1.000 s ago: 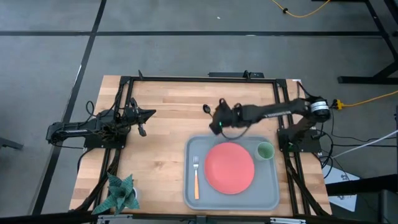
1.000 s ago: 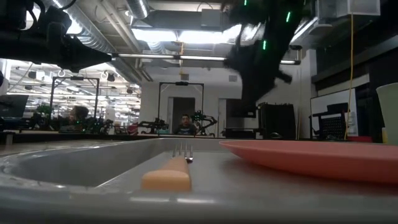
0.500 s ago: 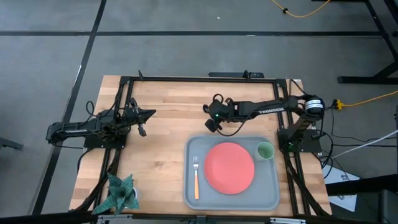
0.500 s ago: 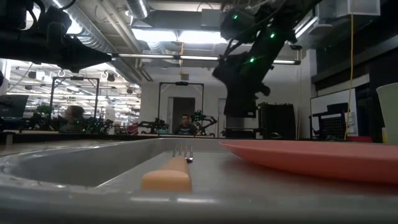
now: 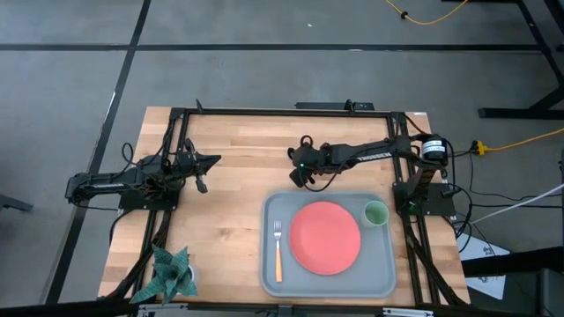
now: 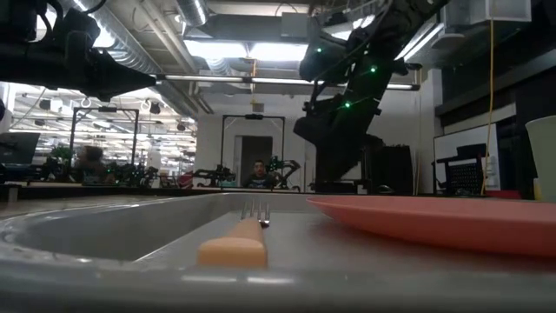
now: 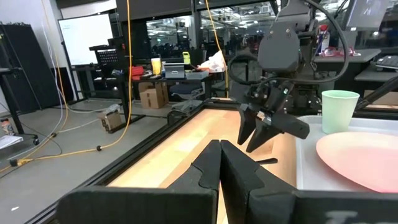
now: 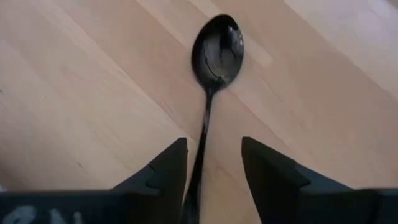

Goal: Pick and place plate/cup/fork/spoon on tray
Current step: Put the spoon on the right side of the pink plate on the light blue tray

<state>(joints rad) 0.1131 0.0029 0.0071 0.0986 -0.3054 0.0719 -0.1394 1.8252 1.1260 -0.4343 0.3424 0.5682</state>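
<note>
Spoon [image 8: 214, 68] lies on bench [image 5: 238, 176] between right gripper's [image 8: 214, 171] spread fingers, ungrasped; handle end hidden; left gripper [image 7: 219, 177] clenched.

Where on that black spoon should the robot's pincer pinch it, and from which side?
Probably on the thin handle, coming straight down from above. The spoon lies flat on the wooden table, and its handle already runs between the open fingers of the right pincer. The oval bowl looks wider and harder to pinch.
</note>
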